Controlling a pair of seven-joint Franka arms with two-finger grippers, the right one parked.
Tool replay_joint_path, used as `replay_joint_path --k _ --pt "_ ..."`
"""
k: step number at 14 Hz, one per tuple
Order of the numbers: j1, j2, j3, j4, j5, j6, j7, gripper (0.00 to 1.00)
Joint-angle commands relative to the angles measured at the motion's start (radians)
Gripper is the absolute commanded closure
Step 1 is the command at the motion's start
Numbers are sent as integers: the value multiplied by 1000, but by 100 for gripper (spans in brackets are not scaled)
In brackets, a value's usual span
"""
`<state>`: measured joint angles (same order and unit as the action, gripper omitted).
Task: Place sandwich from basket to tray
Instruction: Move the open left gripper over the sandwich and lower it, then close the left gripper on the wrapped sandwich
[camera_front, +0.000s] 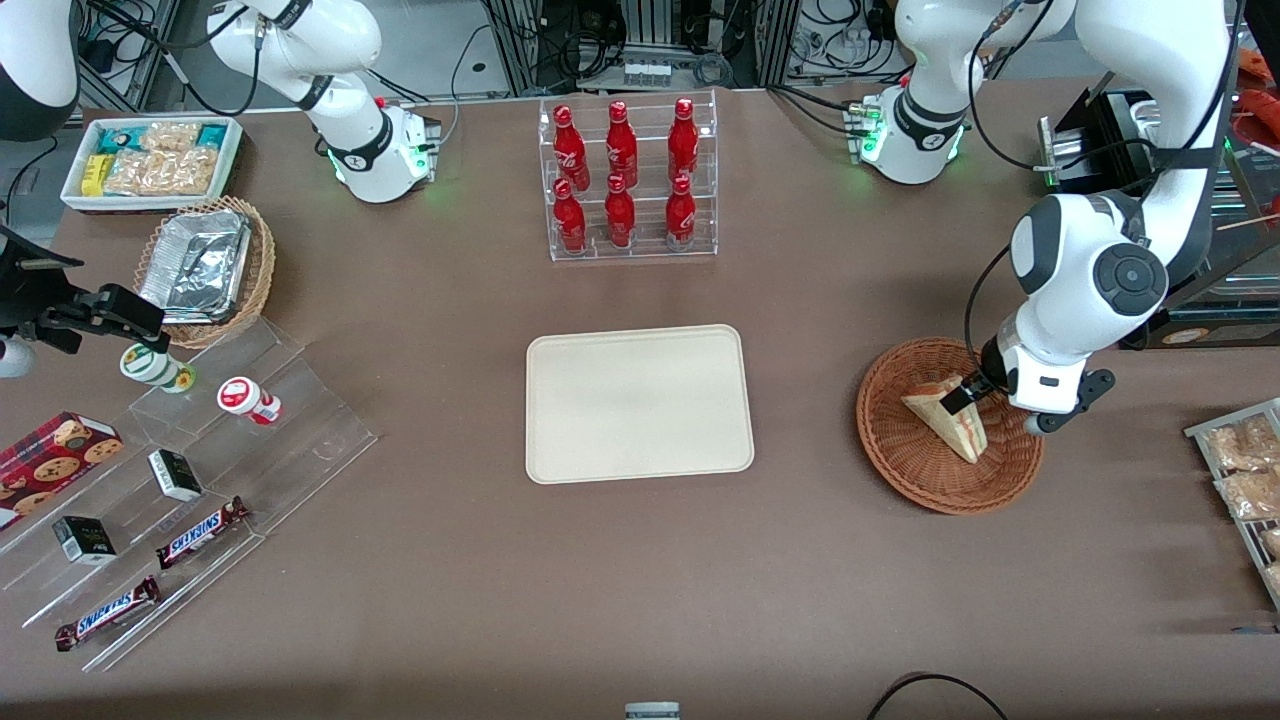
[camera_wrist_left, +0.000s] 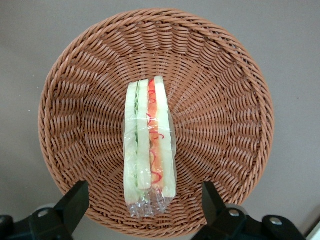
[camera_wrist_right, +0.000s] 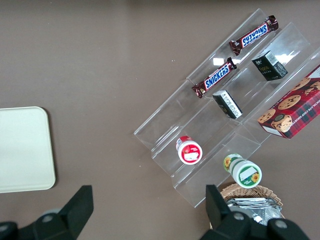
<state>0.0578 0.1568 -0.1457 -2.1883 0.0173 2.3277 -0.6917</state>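
A wrapped triangular sandwich (camera_front: 945, 421) stands on edge in the reddish-brown wicker basket (camera_front: 900, 470), toward the working arm's end of the table. Its white bread and its red, orange and green layers face the left wrist camera (camera_wrist_left: 149, 145). The left gripper (camera_front: 975, 398) hangs just above the basket (camera_wrist_left: 220, 95), over the sandwich's end. It is open (camera_wrist_left: 144, 202), with one black finger (camera_wrist_left: 75, 200) on each side of the sandwich and a gap between each finger and the bread. The cream-beige tray (camera_front: 640, 400) lies flat and bare at the table's middle, beside the basket.
A clear rack of red bottles (camera_front: 625, 180) stands farther from the front camera than the tray. A stepped acrylic shelf (camera_front: 200, 480) with snacks, a foil-container basket (camera_front: 205, 265) and a white snack box (camera_front: 150, 160) lie toward the parked arm's end. A wire rack of packets (camera_front: 1245, 470) lies beside the basket.
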Motion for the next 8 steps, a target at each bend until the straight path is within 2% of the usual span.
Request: replay_joint_path --k 1,8 --pt "0 19 -5 -11 13 39 -66 0" --pt "-12 90 -5 -19 13 107 -146 0"
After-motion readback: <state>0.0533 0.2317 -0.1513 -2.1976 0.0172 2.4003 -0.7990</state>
